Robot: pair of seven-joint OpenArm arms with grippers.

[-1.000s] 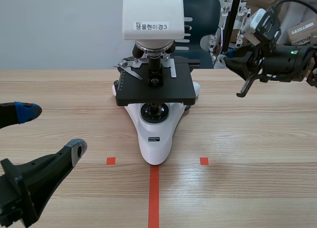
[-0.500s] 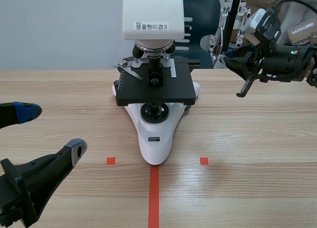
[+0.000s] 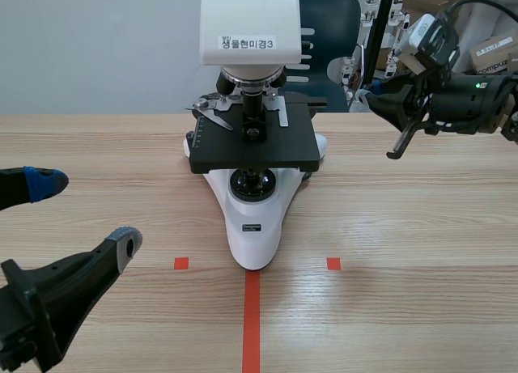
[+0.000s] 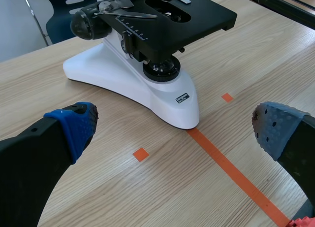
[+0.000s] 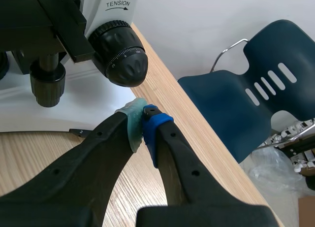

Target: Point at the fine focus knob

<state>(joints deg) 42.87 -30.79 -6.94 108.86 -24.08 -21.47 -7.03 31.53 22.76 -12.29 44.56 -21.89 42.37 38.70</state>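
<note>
A white and black microscope (image 3: 251, 146) stands mid-table on the red centre line. In the right wrist view its paired focus knobs sit under the "TENSION" mark: a wide ribbed ring with the smaller black fine focus knob (image 5: 130, 68) at its front. My right gripper (image 5: 142, 119) is shut on nothing, its tips aimed at that knob from a short gap below, without touching. The right arm (image 3: 461, 102) hangs raised to the microscope's right. My left gripper (image 3: 87, 213) (image 4: 174, 128) is open, raised at the front left, facing the microscope base (image 4: 167, 101).
A dark blue chair (image 5: 256, 84) stands behind the table's far edge, with boxes and clutter (image 3: 486, 53) at the back right. Another focus knob (image 4: 86, 24) shows on the microscope's far side in the left wrist view. Bare wood lies on both sides of the microscope.
</note>
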